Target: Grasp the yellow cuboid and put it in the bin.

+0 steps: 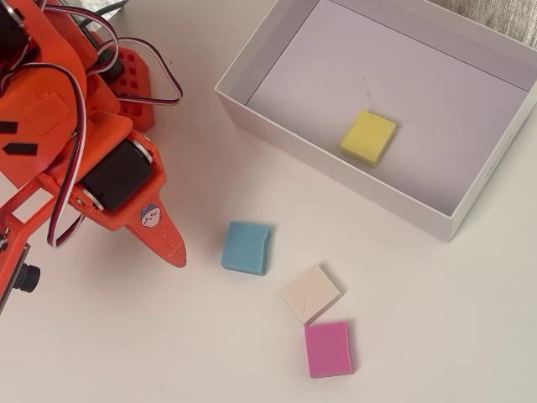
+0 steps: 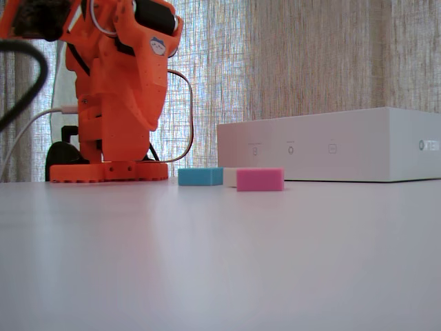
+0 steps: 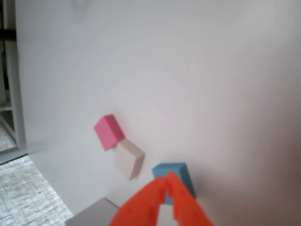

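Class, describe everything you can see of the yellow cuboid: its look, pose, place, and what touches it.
The yellow cuboid is a small, flat, square block, bright yellow with a matte, foam-like look and soft edges. In the overhead view it lies flat on the pale floor of the bin, close to the near wall and turned slightly askew. Only the floor touches it. The fixed view hides it behind the bin's wall.

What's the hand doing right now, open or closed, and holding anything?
Hand: closed and empty. The small bright-yellow foam cuboid already lies in the large shallow white bin.
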